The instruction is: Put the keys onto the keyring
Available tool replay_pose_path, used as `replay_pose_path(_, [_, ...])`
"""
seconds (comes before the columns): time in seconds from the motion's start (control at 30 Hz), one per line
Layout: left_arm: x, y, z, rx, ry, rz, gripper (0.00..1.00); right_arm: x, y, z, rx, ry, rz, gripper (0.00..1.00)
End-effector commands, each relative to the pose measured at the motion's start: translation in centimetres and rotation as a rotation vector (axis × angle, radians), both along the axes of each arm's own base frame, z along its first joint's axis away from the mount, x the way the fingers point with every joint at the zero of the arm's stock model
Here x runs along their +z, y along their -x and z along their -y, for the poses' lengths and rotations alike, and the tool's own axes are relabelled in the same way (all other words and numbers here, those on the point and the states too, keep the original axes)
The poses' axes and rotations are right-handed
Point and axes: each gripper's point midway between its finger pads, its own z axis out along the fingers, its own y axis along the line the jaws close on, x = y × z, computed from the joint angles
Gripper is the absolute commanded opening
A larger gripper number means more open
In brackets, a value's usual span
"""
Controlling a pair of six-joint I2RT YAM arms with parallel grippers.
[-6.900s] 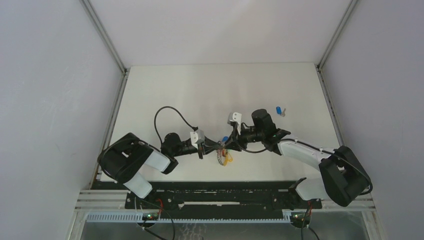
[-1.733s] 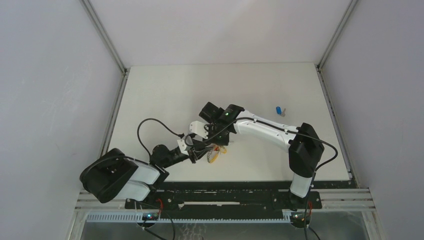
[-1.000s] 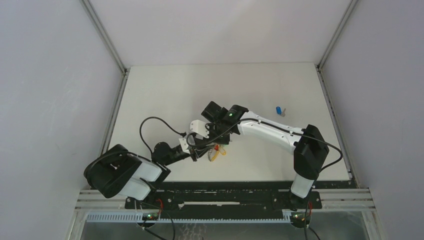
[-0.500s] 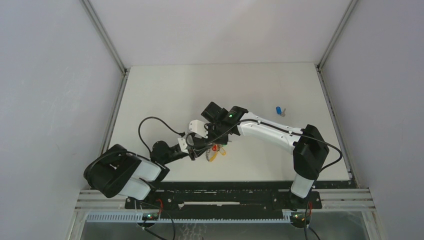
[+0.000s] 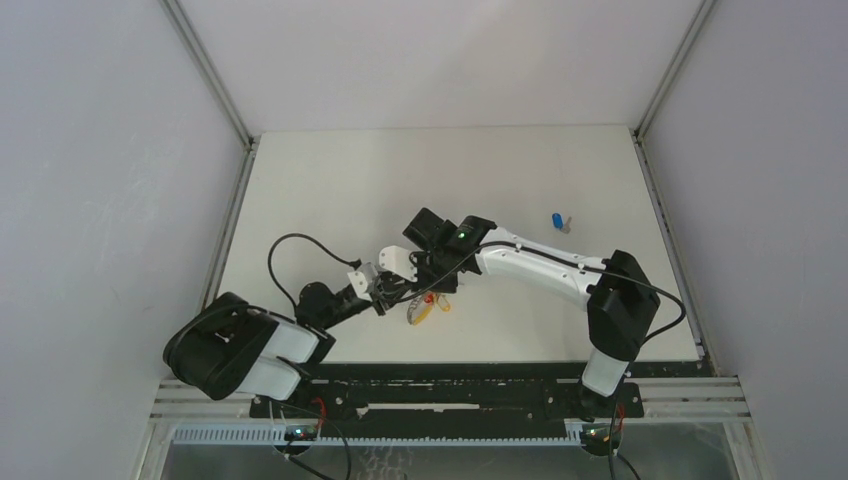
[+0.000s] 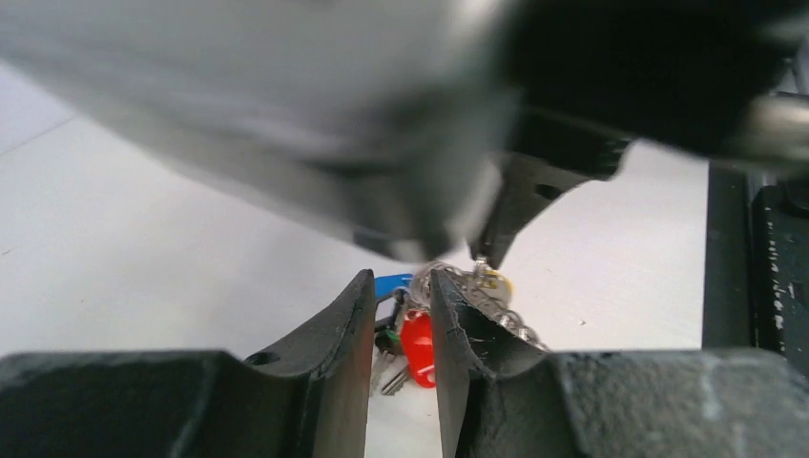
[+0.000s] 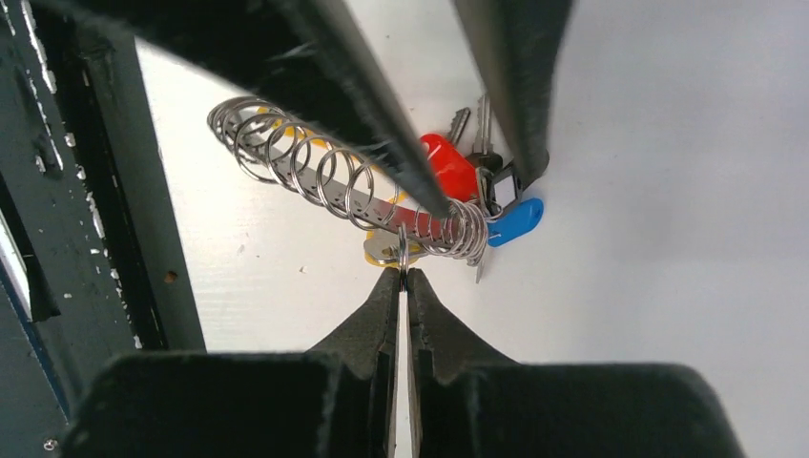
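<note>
The keyring [image 7: 403, 250] is a thin silver ring with a coiled spring chain [image 7: 315, 176] and red [image 7: 448, 167], blue [image 7: 515, 221] and yellow capped keys, hanging from my right gripper above the table's near part. My right gripper [image 7: 403, 274] is shut on the ring's edge. My left gripper [image 6: 402, 281] stands open by a narrow gap, its tips straddling the bunch just above it; the red cap [image 6: 417, 345] shows through the gap. Two loose keys [image 5: 560, 222], one blue-capped, lie far off at the right of the table.
The black base rail [image 5: 440, 385] runs along the near edge in front of the keyring. Grey walls close in the white table [image 5: 340, 180] on three sides. The left arm's black cable [image 5: 285, 250] loops over the table.
The left gripper has drawn back a little to the left and its jaws have parted slightly. The right gripper has closed on the ring, and the bunch has shifted a little toward the near edge.
</note>
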Motion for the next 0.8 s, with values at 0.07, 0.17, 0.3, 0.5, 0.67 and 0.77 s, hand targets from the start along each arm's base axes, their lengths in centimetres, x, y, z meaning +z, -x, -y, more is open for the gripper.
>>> replay_pose_path(0.07, [1.1,-0.8,-0.3,0.033,0.038,0.007,0.33,2.6,0.6,-0.6,0.058,-0.079,0.031,0.00])
replay_pose_path(0.17, [1.2,-0.3,0.4,-0.029,0.041,-0.005,0.33,2.8,0.7,-0.7,0.063,-0.091,0.034,0.00])
replay_pose_path(0.3, [1.3,0.8,1.1,-0.098,0.043,-0.017,0.34,2.6,0.6,-0.8,0.064,-0.087,0.038,0.00])
replay_pose_path(0.5, [1.7,1.5,1.8,-0.159,0.050,-0.021,0.34,2.7,0.6,-1.1,0.073,-0.098,0.044,0.00])
replay_pose_path(0.67, [1.3,1.4,2.4,-0.182,0.043,-0.041,0.32,2.7,0.6,-1.1,0.075,-0.097,0.045,0.00])
replay_pose_path(0.77, [0.9,1.3,2.7,-0.186,0.038,-0.052,0.31,2.7,0.8,-1.3,0.086,-0.100,0.044,0.00])
